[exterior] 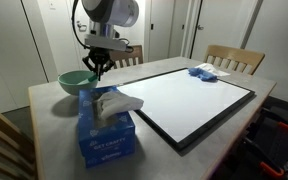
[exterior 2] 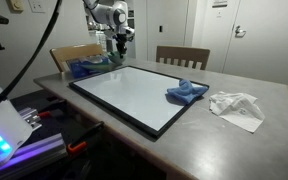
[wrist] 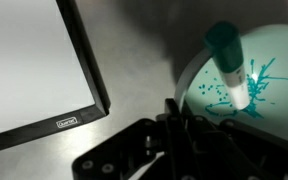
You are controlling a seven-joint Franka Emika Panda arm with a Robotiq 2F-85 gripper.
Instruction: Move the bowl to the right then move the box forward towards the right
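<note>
A teal bowl (exterior: 74, 80) stands on the grey table near its corner, beside the whiteboard. In the wrist view the bowl (wrist: 276, 60) is pale green inside with teal splatters and holds a teal-capped marker (wrist: 231, 65). My gripper (exterior: 99, 68) hangs over the bowl's rim on the side nearest the board. In the wrist view its fingers (wrist: 174, 108) are close together with the rim between them. A blue tissue box (exterior: 106, 132) with a white tissue sticking out stands in front of the bowl. In an exterior view the gripper (exterior 2: 119, 45) is just beyond the box (exterior 2: 84, 68), and the bowl is hard to make out.
A large black-framed whiteboard (exterior: 199, 100) lies flat across the table and shows in the wrist view (wrist: 24, 60). A blue cloth (exterior 2: 186, 92) lies on its far end, and a crumpled white paper (exterior 2: 236, 105) lies beside it. Wooden chairs (exterior: 234, 58) stand around the table.
</note>
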